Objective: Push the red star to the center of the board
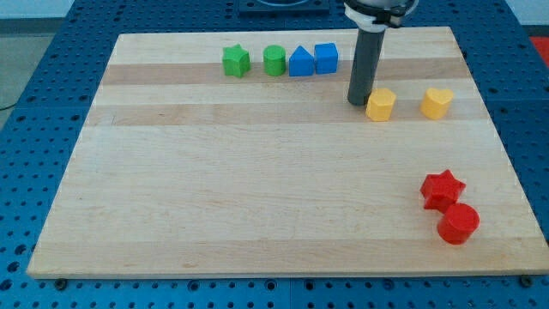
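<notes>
My tip (358,102) stood beside the yellow hexagon (381,105), well apart from the red star (442,189); approach pending. No pincer was present, so no state could be told.

Wooden board (257,197) lying on a blue perforated table (51,86). Near the board's top edge, a row of four blocks, from the view's left: green star (236,61), green cylinder-like block (274,61), blue pentagon-shaped block (300,62) and blue cube (326,57), the two blue ones touching. Toward the view's right, two yellow blocks (381,104) (437,102), apart. At lower right, red star (443,190) touching red cylinder (458,224).
</notes>
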